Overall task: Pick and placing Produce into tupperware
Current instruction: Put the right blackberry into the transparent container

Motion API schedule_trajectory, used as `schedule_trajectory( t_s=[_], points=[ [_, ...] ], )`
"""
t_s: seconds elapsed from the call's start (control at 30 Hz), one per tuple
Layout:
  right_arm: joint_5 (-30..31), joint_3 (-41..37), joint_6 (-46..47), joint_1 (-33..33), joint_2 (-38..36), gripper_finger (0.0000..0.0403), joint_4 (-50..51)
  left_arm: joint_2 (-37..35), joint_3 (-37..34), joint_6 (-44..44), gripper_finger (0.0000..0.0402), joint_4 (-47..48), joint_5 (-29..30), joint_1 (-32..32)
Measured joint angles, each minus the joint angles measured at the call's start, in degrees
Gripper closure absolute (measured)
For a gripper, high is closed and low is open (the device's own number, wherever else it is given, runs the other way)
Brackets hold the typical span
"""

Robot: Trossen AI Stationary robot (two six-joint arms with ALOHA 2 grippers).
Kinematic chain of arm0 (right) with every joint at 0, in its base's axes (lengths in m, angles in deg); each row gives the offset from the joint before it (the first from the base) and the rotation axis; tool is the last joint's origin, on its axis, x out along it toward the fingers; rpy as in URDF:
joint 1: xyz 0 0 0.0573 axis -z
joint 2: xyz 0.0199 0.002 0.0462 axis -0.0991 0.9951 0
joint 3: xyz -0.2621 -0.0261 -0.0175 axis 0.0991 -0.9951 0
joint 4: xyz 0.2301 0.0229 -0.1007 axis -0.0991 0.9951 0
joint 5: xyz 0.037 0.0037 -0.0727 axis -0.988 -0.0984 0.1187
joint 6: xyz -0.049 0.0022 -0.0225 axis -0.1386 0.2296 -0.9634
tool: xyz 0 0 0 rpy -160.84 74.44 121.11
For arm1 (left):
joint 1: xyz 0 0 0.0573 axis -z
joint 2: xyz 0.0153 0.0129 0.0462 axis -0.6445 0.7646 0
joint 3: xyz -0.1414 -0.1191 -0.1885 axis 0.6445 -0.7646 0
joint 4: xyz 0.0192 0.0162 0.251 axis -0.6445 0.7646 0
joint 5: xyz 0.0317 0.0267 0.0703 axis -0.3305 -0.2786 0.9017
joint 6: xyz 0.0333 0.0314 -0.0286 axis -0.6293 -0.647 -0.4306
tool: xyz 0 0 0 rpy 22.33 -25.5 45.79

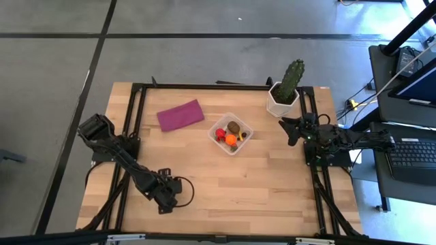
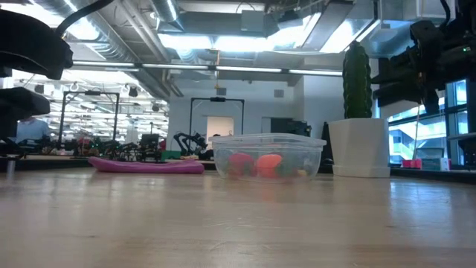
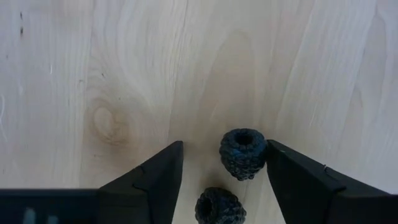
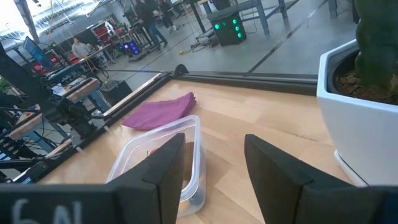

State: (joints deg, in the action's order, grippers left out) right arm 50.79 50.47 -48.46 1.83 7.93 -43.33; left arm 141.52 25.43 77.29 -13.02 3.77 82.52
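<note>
The clear tupperware (image 1: pixel 230 133) stands mid-table and holds an orange ball (image 1: pixel 231 139), a brown oval (image 1: pixel 234 126) and red strawberries (image 1: pixel 220 133). It also shows in the low view (image 2: pixel 268 156) and the right wrist view (image 4: pixel 155 163). Two dark berries (image 3: pixel 243 153) (image 3: pixel 219 206) lie on the wood near the table's near-left part. My left gripper (image 3: pixel 224 149) (image 1: pixel 165 199) is low over them, open, with one finger on either side. My right gripper (image 4: pixel 214 138) (image 1: pixel 289 129) is open and empty, in the air to the right of the tupperware. My left gripper comes from above with its fingers on either side of the farther dark berry. The berry's side (image 3: pixel 263 155) lies right at the inner face of one finger (image 3: pixel 292 174); I cannot tell whether they touch. The berry rests on the table.
A flat purple cloth (image 1: pixel 180 114) lies at the far left of the tupperware. A green cactus (image 1: pixel 291 78) in a white pot (image 1: pixel 281 101) stands at the far right, close to my right gripper. Bare wood lies along the table's near side.
</note>
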Motion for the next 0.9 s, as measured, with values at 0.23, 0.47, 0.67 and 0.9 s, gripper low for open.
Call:
schedule_trajectory(
  t_s=[0.23,0.47,0.67,0.9],
  points=[
    [0.0,0.0,0.0,0.0,0.0,0.0234,0.0,0.0,0.0,-0.1,0.0228,-0.4,-0.1,0.0],
    [0.0,0.0,0.0,0.0,0.0,0.0234,0.0,0.0,0.0,-0.2,0.0282,-0.4,-0.7,0.0],
    [0.0,0.0,0.0,0.0,0.0,0.0234,0.0,0.0,0.1,-1.0,0.0318,-0.8,-4.0,-0.5],
    [0.0,0.0,0.0,0.0,0.0,0.0234,0.0,0.2,0.5,-7.3,0.0305,-2.1,-19.6,-5.0]
  ],
)
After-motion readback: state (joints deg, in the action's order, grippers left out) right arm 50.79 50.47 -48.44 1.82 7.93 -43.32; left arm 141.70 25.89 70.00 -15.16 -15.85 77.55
